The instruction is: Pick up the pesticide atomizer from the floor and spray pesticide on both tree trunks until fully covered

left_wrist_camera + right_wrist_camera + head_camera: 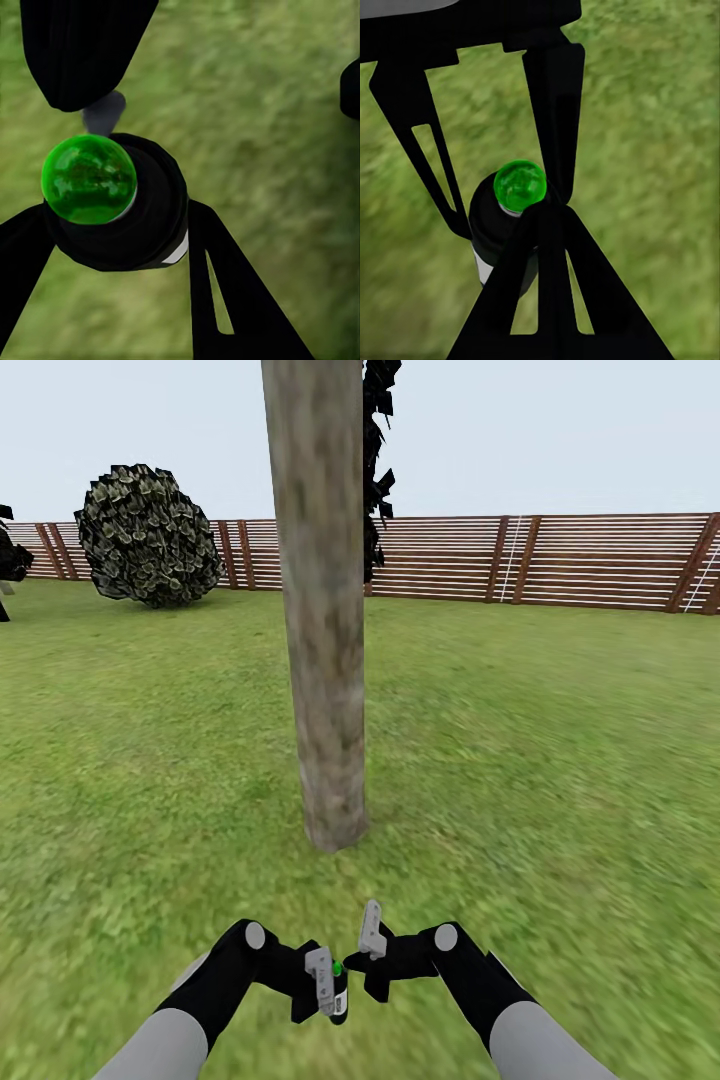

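Above mottled green grass [560,760]: black green-capped atomizer bottle [339,988] upright, pinched in left gripper [325,982]. Right gripper [368,945] fingers closed, alongside. Thick pale grey-brown trunk [325,660] ahead, lawn open around.

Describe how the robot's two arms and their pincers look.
Both arms have light grey upper sleeves, black forearms and a round grey disc at the wrist joint. The left pincer and right pincer have pale grey blocks in the head view; the wrist views show black fingers with long slots. No cables or markings are visible.

Tree trunk [322,600] cut off by the head view's top edge, crown unseen. Atomizer [338,992] body mostly hidden behind left gripper [322,982]. Grass [560,760] blurred.
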`<state>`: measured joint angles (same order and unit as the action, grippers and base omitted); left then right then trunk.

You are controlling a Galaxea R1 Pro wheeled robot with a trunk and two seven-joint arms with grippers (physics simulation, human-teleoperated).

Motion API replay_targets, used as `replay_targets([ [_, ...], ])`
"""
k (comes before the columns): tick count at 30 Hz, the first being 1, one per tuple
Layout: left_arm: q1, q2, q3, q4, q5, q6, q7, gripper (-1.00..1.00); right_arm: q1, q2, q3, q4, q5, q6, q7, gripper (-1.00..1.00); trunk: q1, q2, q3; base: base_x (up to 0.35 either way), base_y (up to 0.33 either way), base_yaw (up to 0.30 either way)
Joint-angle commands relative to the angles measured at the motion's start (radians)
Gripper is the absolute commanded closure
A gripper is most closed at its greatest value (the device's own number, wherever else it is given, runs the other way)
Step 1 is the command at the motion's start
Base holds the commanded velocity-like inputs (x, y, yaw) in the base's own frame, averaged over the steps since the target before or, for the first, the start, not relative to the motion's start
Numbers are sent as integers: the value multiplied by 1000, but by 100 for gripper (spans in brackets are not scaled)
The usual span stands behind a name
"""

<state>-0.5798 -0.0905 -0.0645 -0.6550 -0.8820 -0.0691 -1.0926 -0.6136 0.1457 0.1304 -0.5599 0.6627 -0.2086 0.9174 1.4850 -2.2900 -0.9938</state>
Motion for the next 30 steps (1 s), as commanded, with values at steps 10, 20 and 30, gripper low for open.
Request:
replay_targets([
  [10, 1, 14, 0, 2, -5, -1, 0, 100, 0, 0, 0, 0, 0, 0, 0, 100, 0, 0, 0, 0, 0, 0],
  [20, 12, 158, -1, 2, -6, -3, -1, 100, 0, -4, -1, 9, 2, 0, 0, 100, 0, 0, 0, 0, 0, 0],
  [30, 13, 296, 0, 5, -6, -12, -2, 100, 0, -43, -7, 15, 1, -1, -2, -100, 0, 0, 0, 0, 0, 0],
])
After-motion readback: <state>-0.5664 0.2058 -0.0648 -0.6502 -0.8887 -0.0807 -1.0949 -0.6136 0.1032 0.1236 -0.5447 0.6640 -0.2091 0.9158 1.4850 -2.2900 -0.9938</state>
